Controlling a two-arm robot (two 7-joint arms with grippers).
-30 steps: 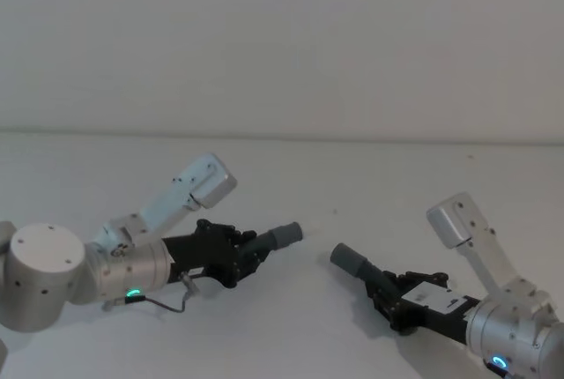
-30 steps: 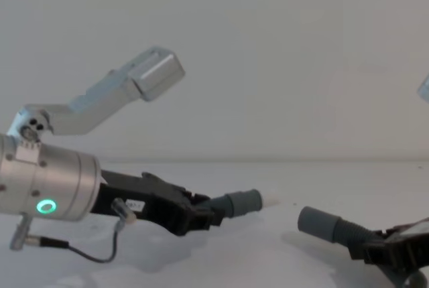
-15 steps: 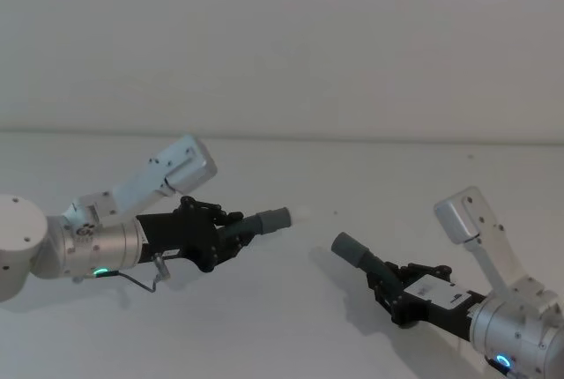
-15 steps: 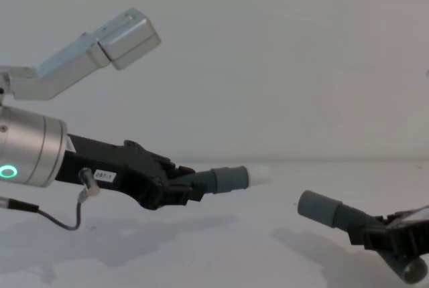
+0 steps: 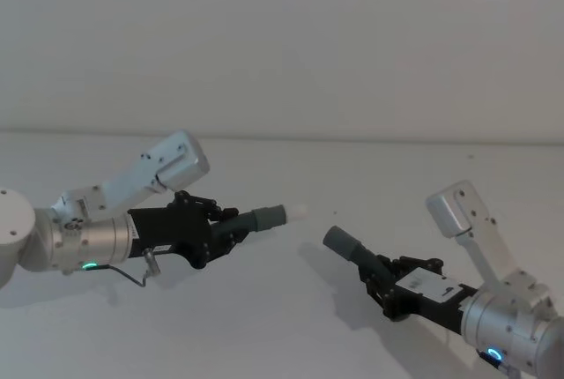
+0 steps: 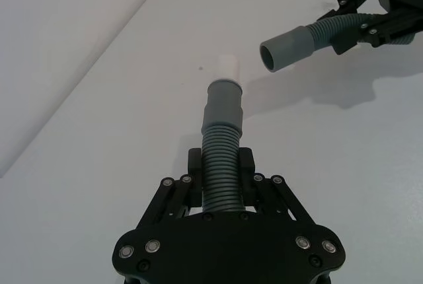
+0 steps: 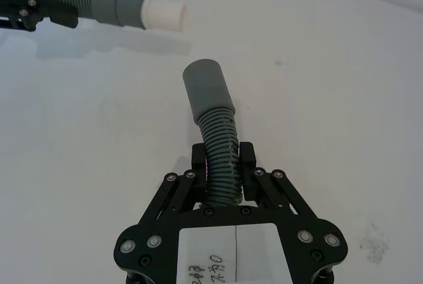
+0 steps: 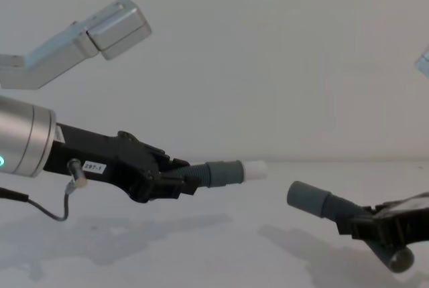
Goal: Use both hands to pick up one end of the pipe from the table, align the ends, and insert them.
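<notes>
Above the white worktop (image 5: 264, 335), both pipe pieces are held up, their ends facing each other across an open gap. The left piece (image 5: 249, 222) ends in a grey cuff with a narrower white tip (image 5: 300, 211), lying nearly level and pointing toward the robot's right. The right piece (image 5: 359, 257) ends in a plain wider cuff (image 5: 338, 241) that slants upward toward the left and, in the chest view, sits lower than the tip. The left hand (image 5: 231, 229) is clamped on its piece's ribbed part just behind the cuff, and the right hand (image 5: 381, 280) grips its own ribs the same way. Lifting looks done and aligning is in hand. The next move calls for raising and levelling the wider cuff until both ends share one line, then pushing straight together.
</notes>
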